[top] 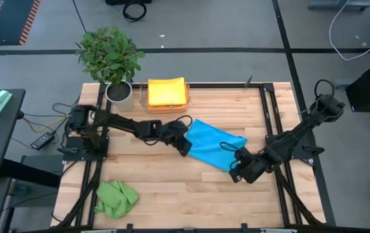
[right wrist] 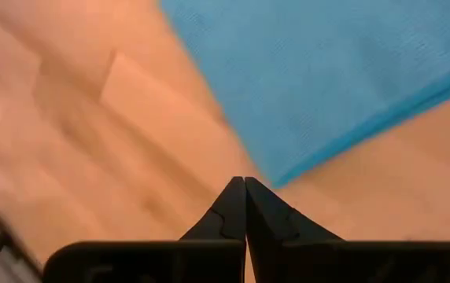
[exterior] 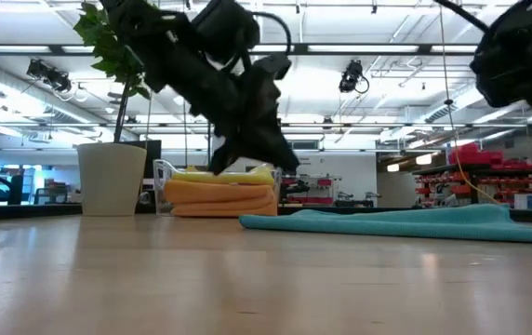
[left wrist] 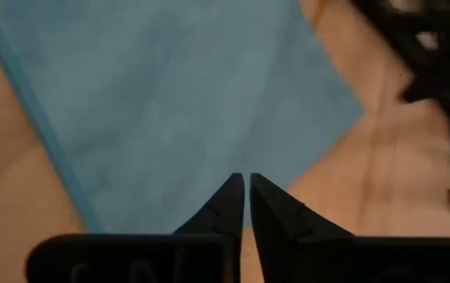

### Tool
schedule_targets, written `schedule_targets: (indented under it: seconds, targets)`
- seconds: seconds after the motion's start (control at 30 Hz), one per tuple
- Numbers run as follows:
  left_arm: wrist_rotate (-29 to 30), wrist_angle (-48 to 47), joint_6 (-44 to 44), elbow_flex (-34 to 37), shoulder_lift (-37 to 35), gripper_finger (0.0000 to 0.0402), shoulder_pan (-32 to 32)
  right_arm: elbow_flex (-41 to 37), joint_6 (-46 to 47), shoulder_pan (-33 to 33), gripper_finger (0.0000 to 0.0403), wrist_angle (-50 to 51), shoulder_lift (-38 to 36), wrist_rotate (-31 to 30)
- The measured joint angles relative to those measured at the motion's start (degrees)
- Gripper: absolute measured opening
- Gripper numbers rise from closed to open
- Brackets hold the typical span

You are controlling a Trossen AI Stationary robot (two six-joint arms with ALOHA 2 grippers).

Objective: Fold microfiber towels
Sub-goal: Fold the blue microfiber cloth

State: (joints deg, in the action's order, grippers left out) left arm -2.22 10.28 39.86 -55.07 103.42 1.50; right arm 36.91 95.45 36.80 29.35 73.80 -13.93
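Blue towel (top: 212,146) lies flat mid-table, a long shape, its long axis running from far-left toward near-right; it looks already folded at least once, though the layers cannot be counted. Left gripper (top: 185,145) hangs over the towel's left short edge, jaws pressed together and empty; its wrist view shows the blue cloth (left wrist: 178,102) directly ahead of the tips, filling most of the picture. Right gripper (top: 237,169) sits at the towel's near-right corner, just off the cloth over bare wood, jaws likewise pressed together and holding nothing; its wrist view has the blue edge (right wrist: 327,79) ahead and to one side of the tips. Judgement: each arm is close to its own end of the long axis, the left one the nearer since it is over fabric; any next fold along that axis would need both sets of jaws to spread first. In the low view the towel (exterior: 405,221) reads as a thin flat band on the table (top: 172,188), nothing lifted. Outward: yellow-orange folded towels stacked in a clear tray (top: 166,92) at the far edge, potted plant (top: 110,58) left of it, crumpled green towel (top: 116,197) at the near-left corner. No readable brands or writing anywhere.
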Motion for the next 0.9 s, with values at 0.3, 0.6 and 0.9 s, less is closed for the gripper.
schedule_targets:
  seconds: [0.3,0.6,0.9]
  targets:
    - [3.4,-0.6,-10.2,-8.4,7.9,0.0009,4.1,-1.6,-1.5,-2.7,0.0006,-6.8,9.7,-1.2]
    - [5.3,-12.9,-18.2,-24.4,21.8,0.001,7.7,-1.3,-1.5,-1.7,0.0006,-9.0,12.9,1.2]
    - [10.7,-25.1,-18.7,-29.4,22.7,0.0012,7.6,-1.4,-0.7,0.1,0.0005,-8.1,12.1,2.8]
